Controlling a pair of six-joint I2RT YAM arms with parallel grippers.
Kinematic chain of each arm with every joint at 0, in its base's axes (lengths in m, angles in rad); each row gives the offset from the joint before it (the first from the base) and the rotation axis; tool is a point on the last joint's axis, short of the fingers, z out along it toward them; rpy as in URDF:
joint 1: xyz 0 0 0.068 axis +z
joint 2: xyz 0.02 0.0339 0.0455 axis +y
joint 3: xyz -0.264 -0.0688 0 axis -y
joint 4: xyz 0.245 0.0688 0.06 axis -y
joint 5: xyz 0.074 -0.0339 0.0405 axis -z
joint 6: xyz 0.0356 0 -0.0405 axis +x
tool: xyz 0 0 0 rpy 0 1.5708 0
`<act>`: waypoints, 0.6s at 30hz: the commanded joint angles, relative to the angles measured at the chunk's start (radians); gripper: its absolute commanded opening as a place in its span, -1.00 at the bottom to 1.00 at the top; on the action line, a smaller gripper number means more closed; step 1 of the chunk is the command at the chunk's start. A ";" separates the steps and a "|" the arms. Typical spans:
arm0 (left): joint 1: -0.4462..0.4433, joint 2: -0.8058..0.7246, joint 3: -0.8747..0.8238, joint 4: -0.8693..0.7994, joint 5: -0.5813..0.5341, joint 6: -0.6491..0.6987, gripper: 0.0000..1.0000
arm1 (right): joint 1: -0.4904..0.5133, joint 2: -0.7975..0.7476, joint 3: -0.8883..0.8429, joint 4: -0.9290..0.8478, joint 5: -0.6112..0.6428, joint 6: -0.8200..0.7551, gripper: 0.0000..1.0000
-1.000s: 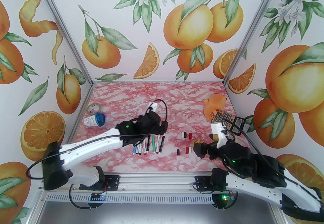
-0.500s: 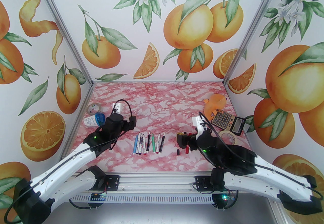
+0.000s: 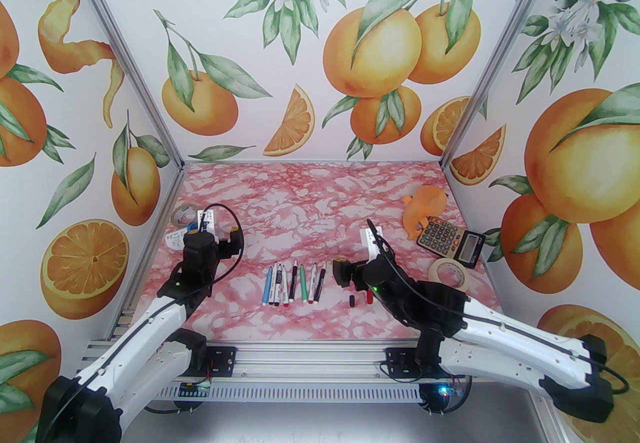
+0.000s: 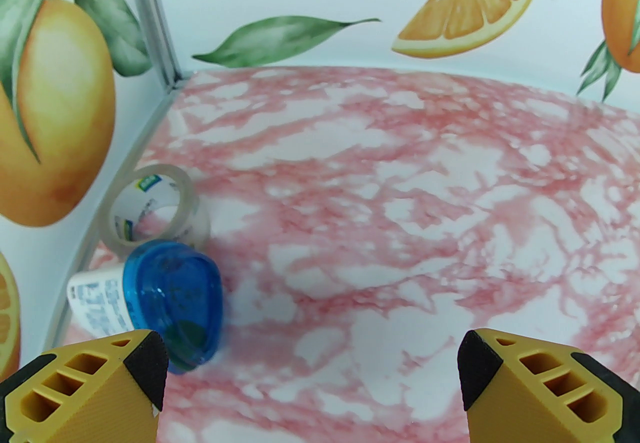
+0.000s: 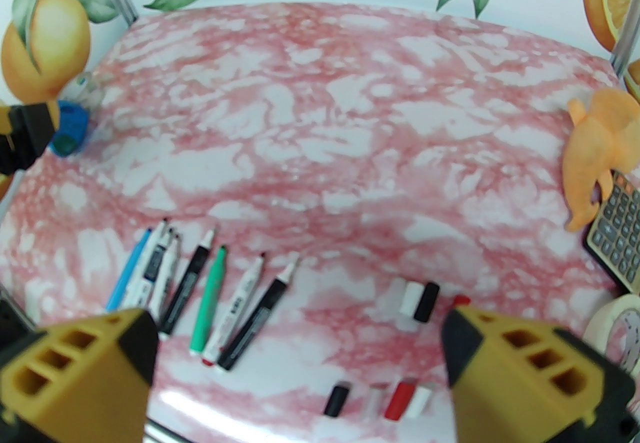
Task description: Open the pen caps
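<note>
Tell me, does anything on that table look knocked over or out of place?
Only the blue-lidded bottle: it lies on its side next to the clear tape roll. The pens lie in a tidy row, their caps loose beside them.

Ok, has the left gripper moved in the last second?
Yes. In the top view the left gripper swung left, from over the row of pens to the blue-lidded bottle, well clear of the pens.
</note>
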 commanded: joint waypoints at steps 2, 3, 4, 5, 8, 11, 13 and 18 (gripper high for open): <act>0.063 0.069 -0.074 0.329 0.064 0.129 1.00 | -0.027 -0.002 -0.034 0.068 0.019 -0.017 1.00; 0.069 0.099 -0.081 0.375 0.060 0.148 1.00 | -0.031 -0.003 -0.041 0.072 0.029 -0.019 1.00; 0.071 0.124 -0.082 0.405 0.054 0.165 1.00 | -0.034 -0.004 -0.045 0.074 0.039 -0.024 1.00; 0.074 0.160 -0.080 0.440 0.048 0.183 1.00 | -0.037 -0.005 -0.047 0.074 0.051 -0.032 0.99; 0.102 0.267 -0.082 0.549 0.093 0.193 1.00 | -0.045 0.006 -0.046 0.052 0.108 -0.053 0.99; 0.124 0.356 -0.084 0.638 0.148 0.187 1.00 | -0.054 0.037 -0.041 0.030 0.189 -0.060 0.99; 0.127 0.414 -0.092 0.713 0.154 0.216 1.00 | -0.075 0.048 -0.051 0.054 0.209 -0.088 0.99; 0.137 0.541 -0.086 0.860 0.237 0.256 1.00 | -0.215 0.040 -0.093 0.166 0.113 -0.146 0.99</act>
